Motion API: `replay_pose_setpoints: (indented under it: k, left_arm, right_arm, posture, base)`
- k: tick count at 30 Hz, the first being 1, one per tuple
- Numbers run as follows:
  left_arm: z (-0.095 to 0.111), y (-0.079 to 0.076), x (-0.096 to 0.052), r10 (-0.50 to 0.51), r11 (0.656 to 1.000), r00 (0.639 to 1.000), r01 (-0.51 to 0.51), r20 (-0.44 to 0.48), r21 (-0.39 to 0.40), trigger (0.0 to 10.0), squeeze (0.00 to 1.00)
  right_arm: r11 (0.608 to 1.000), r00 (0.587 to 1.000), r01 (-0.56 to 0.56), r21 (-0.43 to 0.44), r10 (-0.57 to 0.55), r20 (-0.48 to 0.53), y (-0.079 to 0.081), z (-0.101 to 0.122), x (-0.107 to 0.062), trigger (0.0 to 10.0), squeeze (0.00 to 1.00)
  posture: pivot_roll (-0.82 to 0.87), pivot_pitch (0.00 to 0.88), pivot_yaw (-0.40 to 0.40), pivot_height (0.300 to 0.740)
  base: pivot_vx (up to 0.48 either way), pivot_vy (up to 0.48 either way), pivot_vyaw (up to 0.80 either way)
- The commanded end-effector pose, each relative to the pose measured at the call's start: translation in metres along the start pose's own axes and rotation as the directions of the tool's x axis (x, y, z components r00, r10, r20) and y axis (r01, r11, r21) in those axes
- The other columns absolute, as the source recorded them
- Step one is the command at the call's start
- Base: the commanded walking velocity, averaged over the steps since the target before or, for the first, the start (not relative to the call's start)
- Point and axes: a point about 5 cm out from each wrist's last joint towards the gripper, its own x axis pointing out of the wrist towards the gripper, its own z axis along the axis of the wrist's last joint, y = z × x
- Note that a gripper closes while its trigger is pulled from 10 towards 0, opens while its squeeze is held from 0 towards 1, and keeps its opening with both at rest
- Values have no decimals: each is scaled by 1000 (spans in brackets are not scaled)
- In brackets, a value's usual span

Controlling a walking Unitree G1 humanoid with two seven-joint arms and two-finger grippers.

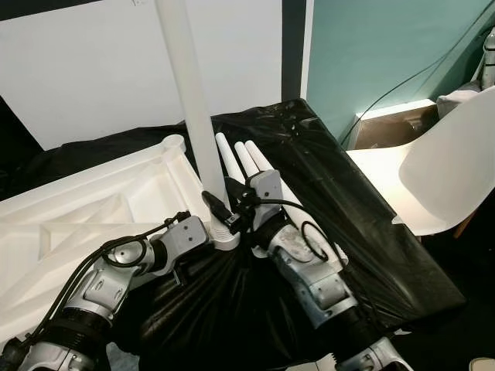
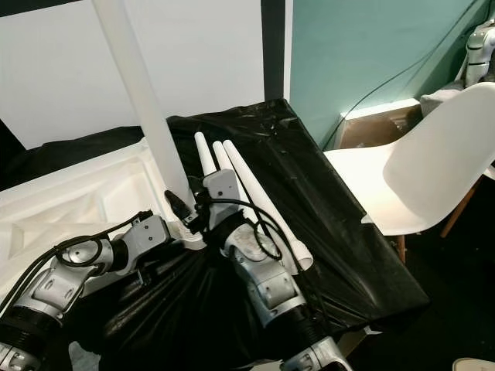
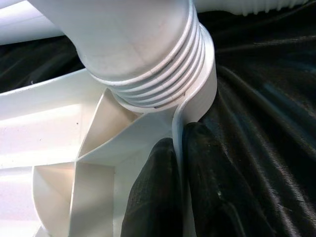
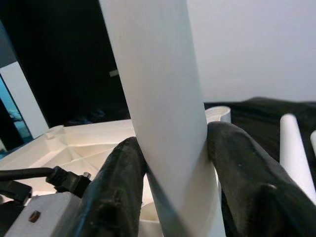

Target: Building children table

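The upright white leg runs off the frame's top edge.

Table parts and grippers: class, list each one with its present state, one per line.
Standing leg: upright, threaded end in the corner socket.
Table top: upside down, ribs showing.
Spare legs: three, lying on black sheet.
Left gripper: shut on socket wall.
Right gripper: shut around the standing leg.

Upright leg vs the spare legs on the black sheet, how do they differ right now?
Pose: the upright leg stands on end; the three spare legs lie flat, side by side.
Seating: the upright leg's threaded end sits in a corner socket of the tabletop; the spare legs lie loose on the black sheet.
Grip: the right gripper clamps the upright leg; the left gripper pinches the socket wall.
Shared: white, round, tapered.
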Motion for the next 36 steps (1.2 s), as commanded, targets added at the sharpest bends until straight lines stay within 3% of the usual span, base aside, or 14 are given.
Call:
replay_pose_setpoints:
  k: [1,7,8,15,17,21,24,36]
  left_arm:
    - [-46,-22,-1,-61,992,977,38,-206,-117,10000,0]
    - [-45,-23,1,-57,992,978,33,-202,-121,10000,0]
    - [-42,-22,6,-50,992,981,27,-190,-122,10000,0]
    - [-35,-21,17,-41,993,986,22,-163,-119,10000,0]
    - [-35,-21,17,-41,993,986,22,-163,-119,10000,0]
    - [-26,-17,28,-34,994,992,20,-125,-111,10000,0]
    - [-23,-16,30,-31,994,993,19,-114,-108,10000,0]
    - [-21,-15,28,-41,995,994,31,-101,-95,10000,0]
  right_arm:
    - [996,996,87,8,-87,-32,-8,-11,-2,10000,1000]
    - [997,997,70,-25,-70,-21,-9,-8,-2,10000,1000]
    - [999,1000,11,-48,-12,-23,-19,-8,-7,10000,0]
    - [983,979,-182,-24,179,-98,-37,-17,-20,10000,0]
    - [983,979,-182,-24,179,-98,-37,-17,-20,10000,0]
    - [967,955,-251,-49,240,-173,-61,-22,-28,10000,0]
    - [965,954,-254,-68,239,-179,-69,-21,-24,10000,0]
    - [939,927,-339,-58,323,-189,-70,-23,-11,10000,0]
  posture:
    - [170,0,83,740]
    - [166,0,80,740]
    - [124,0,62,740]
    - [77,0,42,740]
    - [77,0,42,740]
    - [52,0,31,740]
    - [50,0,27,740]
    - [77,0,21,740]
  base:
    - [0,0,0]
    - [0,0,0]
    - [0,0,0]
    - [0,0,0]
    - [0,0,0]
    - [0,0,0]
    - [0,0,0]
    - [0,0,0]
